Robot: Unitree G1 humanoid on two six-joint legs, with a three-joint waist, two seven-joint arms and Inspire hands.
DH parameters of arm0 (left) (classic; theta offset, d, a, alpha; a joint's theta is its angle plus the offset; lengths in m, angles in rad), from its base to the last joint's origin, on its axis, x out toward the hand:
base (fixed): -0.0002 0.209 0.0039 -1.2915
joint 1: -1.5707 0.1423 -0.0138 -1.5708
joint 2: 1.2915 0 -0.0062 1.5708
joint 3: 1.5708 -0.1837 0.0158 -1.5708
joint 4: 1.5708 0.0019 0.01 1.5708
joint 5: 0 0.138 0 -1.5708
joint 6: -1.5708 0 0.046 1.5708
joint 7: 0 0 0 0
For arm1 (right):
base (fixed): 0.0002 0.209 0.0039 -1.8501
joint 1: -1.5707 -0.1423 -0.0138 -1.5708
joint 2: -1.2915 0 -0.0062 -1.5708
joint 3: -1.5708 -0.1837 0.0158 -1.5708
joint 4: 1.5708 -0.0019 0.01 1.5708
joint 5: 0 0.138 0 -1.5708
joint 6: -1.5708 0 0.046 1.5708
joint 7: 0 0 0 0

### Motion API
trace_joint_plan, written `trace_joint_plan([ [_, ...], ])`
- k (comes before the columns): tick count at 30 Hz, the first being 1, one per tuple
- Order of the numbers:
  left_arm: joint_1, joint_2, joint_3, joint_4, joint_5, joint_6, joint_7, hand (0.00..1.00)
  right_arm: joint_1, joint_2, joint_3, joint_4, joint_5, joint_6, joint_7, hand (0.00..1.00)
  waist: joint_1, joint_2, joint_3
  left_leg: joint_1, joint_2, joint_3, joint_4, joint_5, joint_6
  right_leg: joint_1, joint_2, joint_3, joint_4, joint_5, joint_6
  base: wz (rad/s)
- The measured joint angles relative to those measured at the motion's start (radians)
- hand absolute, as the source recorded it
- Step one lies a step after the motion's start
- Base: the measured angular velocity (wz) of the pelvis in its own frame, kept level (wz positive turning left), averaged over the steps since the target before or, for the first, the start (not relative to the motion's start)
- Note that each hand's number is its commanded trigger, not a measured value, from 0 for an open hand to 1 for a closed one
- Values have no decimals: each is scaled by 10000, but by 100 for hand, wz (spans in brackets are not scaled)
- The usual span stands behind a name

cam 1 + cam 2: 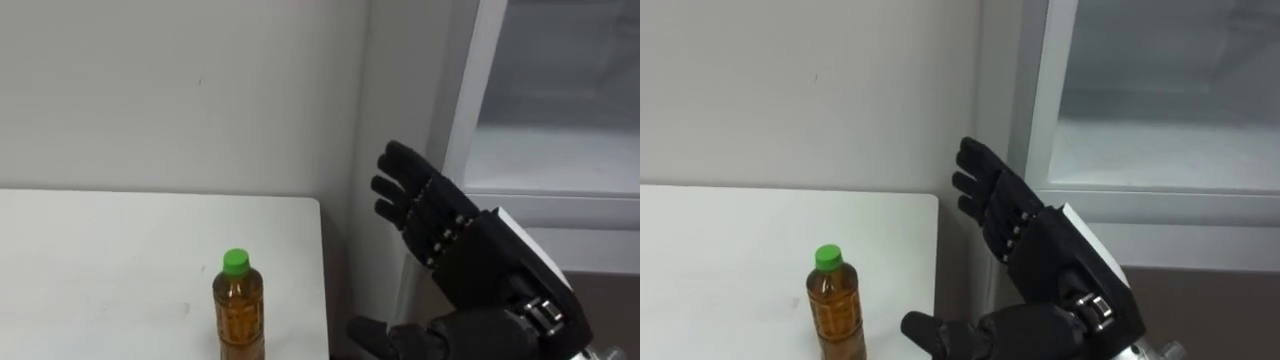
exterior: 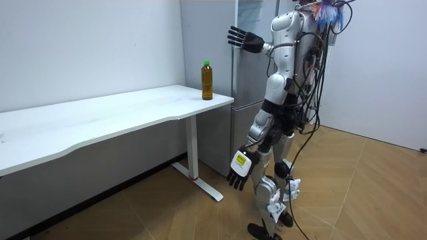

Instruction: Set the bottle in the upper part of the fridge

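A clear bottle (image 1: 238, 310) of amber drink with a green cap stands upright near the right corner of the white table (image 1: 100, 250), also seen as the bottle (image 2: 207, 80) in the room view. My right hand (image 1: 430, 215) is raised to the right of the bottle, above and apart from it. It is open, with straight fingers pointing up toward the left edge of the fridge (image 1: 560, 110). I cannot tell whether it touches the fridge. My left hand (image 2: 239, 170) hangs by my thigh, fingers relaxed and holding nothing.
The grey fridge (image 2: 250, 67) with an open upper compartment stands against the wall, right beside the table's end. I stand on the wood floor in front of it. The long white table (image 2: 100, 120) runs along the wall to the room view's left.
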Motion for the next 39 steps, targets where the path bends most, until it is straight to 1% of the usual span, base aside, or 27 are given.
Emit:
trace_joint_plan([
  [1,0,2,-24,-3,1,9,6,0,-28,29,37,6,2,-2,-4,0,11,3,-4,-2,-3,-1,-3,0,0,5,0,-21,2,0,0,8],
  [3,27,-3,-77,5,23,81,88,0,-220,175,289,145,-72,-52,0,0,43,15,-46,17,-10,-21,-7,1,-2,41,11,-81,12,15,-11,6],
  [6,4,-2,-166,30,26,101,186,0,-289,208,441,215,-213,-96,-18,0,220,0,-56,100,-13,-45,-5,3,-5,168,15,-133,-9,16,-13,5],
  [8,16,-5,-294,29,28,141,277,0,-380,209,677,240,-215,-86,-107,0,238,-6,-54,87,-13,-110,14,3,-5,169,9,-172,-24,16,-13,7],
  [11,32,-6,-479,47,38,217,410,0,-382,235,1081,435,-221,28,-251,0,267,-41,-34,53,-20,-167,51,3,-5,192,-8,-248,-27,16,-13,7],
  [13,25,-4,-516,51,148,258,415,0,-382,282,1146,623,-242,63,-348,0,268,-83,-25,-1,-20,-276,110,2,-4,205,-35,-335,-33,11,-7,14],
  [17,-12,-2,-687,50,225,369,410,0,-443,416,1350,948,-265,111,-617,0,330,-108,-14,-136,-19,-363,230,2,-2,201,-65,-471,-38,8,-3,10],
  [20,-29,-6,-771,45,242,388,346,0,-460,592,1642,1462,-301,112,-897,0,479,-107,-12,-201,-20,-430,262,2,-2,186,-78,-631,-29,7,-2,12],
  [21,-103,-5,-774,15,243,386,308,0,-466,603,1717,1552,-301,112,-1013,0,509,-107,-13,-268,-31,-501,295,2,-2,164,-86,-670,-29,6,-1,16],
  [25,-141,-18,-854,15,241,385,292,0,-538,617,1874,1772,-302,100,-1198,0,575,-83,3,-287,-31,-498,338,2,-2,165,-100,-752,-30,1,2,8],
  [27,-177,-17,-854,14,246,384,293,0,-543,608,1895,1863,-298,81,-1488,0,718,-88,6,-356,-34,-510,309,2,-2,157,-100,-750,-23,-6,6,0],
  [28,-191,-17,-856,14,246,382,293,0,-543,607,1895,1864,-295,71,-1574,0,735,-89,6,-366,-37,-511,290,2,-2,150,-101,-750,-23,-9,9,0],
  [32,-199,-15,-892,0,338,362,284,0,-661,579,1943,2202,-293,-135,-1976,0,781,-100,6,-369,-130,-557,273,3,0,153,-115,-759,-22,-35,31,3],
  [39,-192,-41,-903,-72,936,363,283,0,-790,567,1983,2663,-720,-201,-2622,0,817,-216,25,-401,-170,-661,285,15,20,162,-163,-880,-41,-58,70,5],
])
